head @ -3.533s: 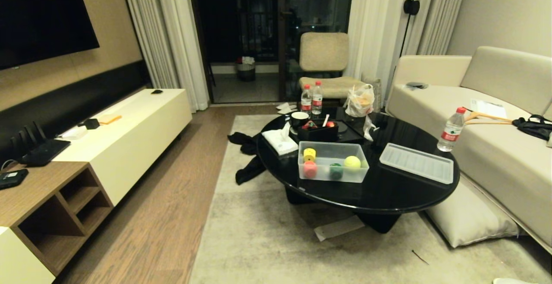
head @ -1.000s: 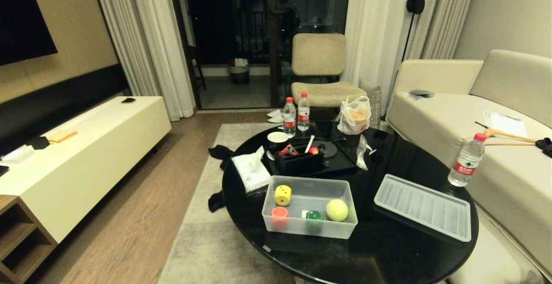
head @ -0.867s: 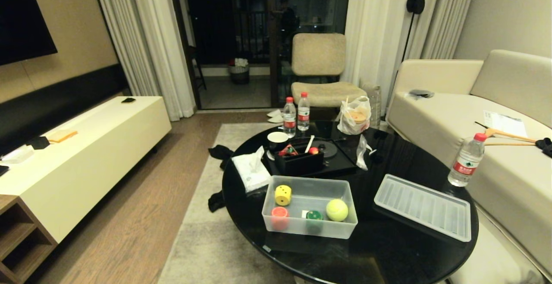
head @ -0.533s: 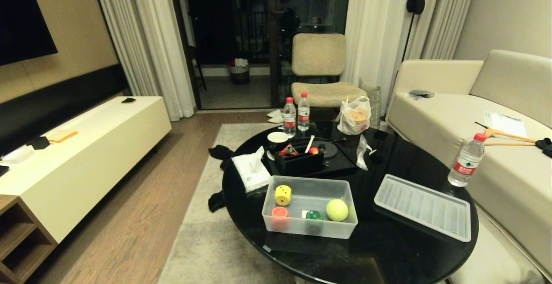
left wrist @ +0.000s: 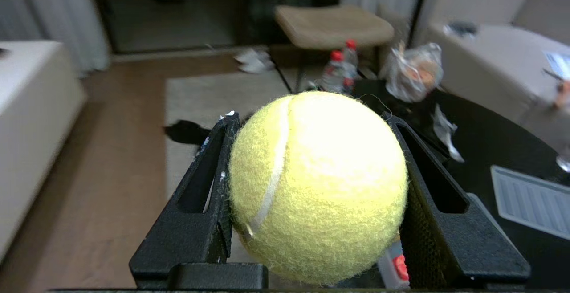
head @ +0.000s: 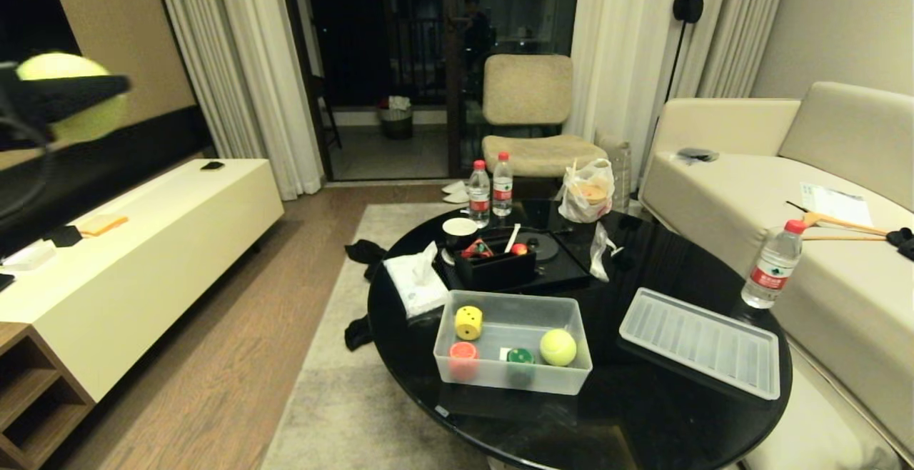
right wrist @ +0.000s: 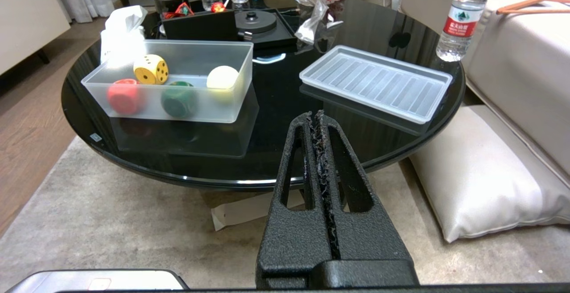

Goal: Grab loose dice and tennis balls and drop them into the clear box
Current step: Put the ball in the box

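From the head view, the left gripper (head: 68,95) is high at the far left edge with a tennis ball (head: 71,91) clamped in it, well apart from the clear box (head: 511,377), which stands on the near part of the round black table (head: 643,413). The coming move turns on that gap: the box lies down and to the right of the loaded gripper, its long axis running across the view, so I judge the left arm has to swing in toward the middle and lower before letting go. Inside the box are a second tennis ball (head: 558,347), a yellow dice (head: 468,322), a red piece (head: 463,351) and a green piece (head: 520,356); the ribbed lid (head: 700,342) lies flat just to its right. In the left wrist view, the two black fingers (left wrist: 209,181) press the fuzzy yellow-green ball (left wrist: 318,186) from both sides, white seam showing; the table is beyond it. In the right wrist view, the right gripper (right wrist: 318,126) hangs low before the table's near edge with its fingers pressed together on nothing, idle, nearer the box (right wrist: 178,110) than the left one.
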Controlling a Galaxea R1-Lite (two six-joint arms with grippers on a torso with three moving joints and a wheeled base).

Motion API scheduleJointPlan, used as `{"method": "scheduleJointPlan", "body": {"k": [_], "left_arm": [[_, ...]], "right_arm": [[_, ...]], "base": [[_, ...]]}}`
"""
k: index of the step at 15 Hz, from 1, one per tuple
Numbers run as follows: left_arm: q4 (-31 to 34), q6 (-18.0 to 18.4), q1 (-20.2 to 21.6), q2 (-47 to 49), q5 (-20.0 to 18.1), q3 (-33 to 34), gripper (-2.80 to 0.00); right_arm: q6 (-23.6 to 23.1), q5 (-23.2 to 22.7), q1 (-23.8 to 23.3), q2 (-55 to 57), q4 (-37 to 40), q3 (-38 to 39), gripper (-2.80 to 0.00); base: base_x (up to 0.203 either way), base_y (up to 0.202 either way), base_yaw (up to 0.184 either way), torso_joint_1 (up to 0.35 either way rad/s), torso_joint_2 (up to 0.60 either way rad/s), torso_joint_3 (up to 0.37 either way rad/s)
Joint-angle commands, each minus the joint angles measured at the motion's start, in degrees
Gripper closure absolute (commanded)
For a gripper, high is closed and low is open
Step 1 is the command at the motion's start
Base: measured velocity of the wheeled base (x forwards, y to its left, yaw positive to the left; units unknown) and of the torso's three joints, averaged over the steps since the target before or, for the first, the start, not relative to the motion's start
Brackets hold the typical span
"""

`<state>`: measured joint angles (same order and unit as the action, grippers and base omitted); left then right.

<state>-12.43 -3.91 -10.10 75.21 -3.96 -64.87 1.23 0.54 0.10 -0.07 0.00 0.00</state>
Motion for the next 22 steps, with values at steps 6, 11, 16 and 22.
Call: {"method": "scheduleJointPlan", "body": {"k": [6,11,16,22], "left_arm": [[-13.8,2.2,-18.7,44.0,1.8,-15.2,0.0],[-23.3,6.2,-22.5,56.7,3.5,-15.9,0.0],[-33.2,11.5,-24.3,67.7,8.0,-17.6,0.0],[-32.9,11.9,-25.3,73.7,8.6,-22.9,0.0]], "right_arm": [[-0.1,-0.1,0.1,0.1,0.0,0.0,0.0],[-0.1,-0.1,0.1,0.1,0.0,0.0,0.0],[-0.1,-0.1,0.0,0.1,0.0,0.0,0.0],[-0.1,-0.1,0.0,0.1,0.0,0.0,0.0]], "base": [[0.0,0.0,0.0,0.0,0.0,0.0],[0.0,0.0,0.0,0.0,0.0,0.0],[0.0,0.0,0.0,0.0,0.0,0.0],[0.0,0.0,0.0,0.0,0.0,0.0]]}}
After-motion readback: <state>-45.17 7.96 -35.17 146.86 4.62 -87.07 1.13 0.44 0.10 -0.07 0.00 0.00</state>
